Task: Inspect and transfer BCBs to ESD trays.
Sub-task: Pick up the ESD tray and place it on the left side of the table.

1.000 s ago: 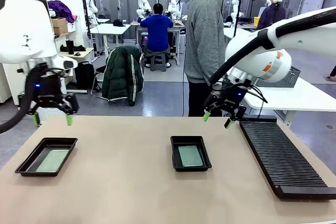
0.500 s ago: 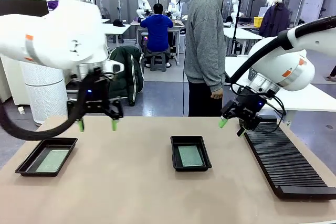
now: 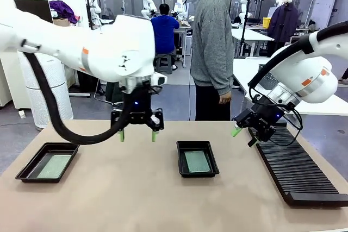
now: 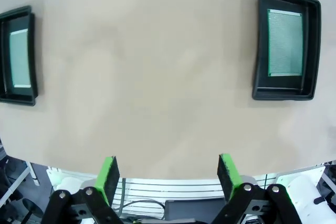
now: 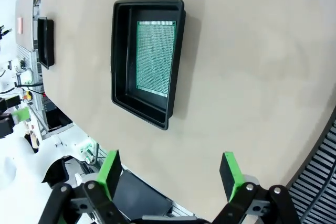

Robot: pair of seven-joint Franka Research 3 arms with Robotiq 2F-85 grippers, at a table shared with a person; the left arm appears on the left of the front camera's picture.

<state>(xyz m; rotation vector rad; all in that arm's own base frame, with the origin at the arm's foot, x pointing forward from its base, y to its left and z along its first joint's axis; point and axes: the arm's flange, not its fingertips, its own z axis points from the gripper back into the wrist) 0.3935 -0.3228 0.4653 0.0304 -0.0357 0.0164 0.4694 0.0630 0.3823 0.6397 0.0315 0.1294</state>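
A: What sits at the left end of the table (image 3: 136, 188)?

B: A black tray (image 3: 48, 161) with a green board (image 3: 54, 165) lying flat inside it. In the left wrist view that tray (image 4: 18, 56) is at the left edge, and its board (image 4: 20, 59) is fully in view.

A: And next to it?

B: The left gripper (image 3: 137, 133) hangs over bare table, between the two trays. Its green fingers (image 4: 108, 178) stand wide apart and hold nothing.

A: What is in the middle?

B: The second tray (image 3: 197, 158), with another board (image 3: 197, 161) flat on its floor. The right wrist view shows this tray (image 5: 147, 61) and the dotted board (image 5: 155, 57) clearly.

A: Where is the right gripper?

B: The right gripper (image 3: 243, 136) floats near the long ribbed rack (image 3: 296, 164), to the right of the middle tray. Its fingers (image 5: 229, 172) are spread apart too, with nothing between them.

A: Is anyone there?

B: A person (image 3: 213, 47) in a grey top stands at the far side of the table.
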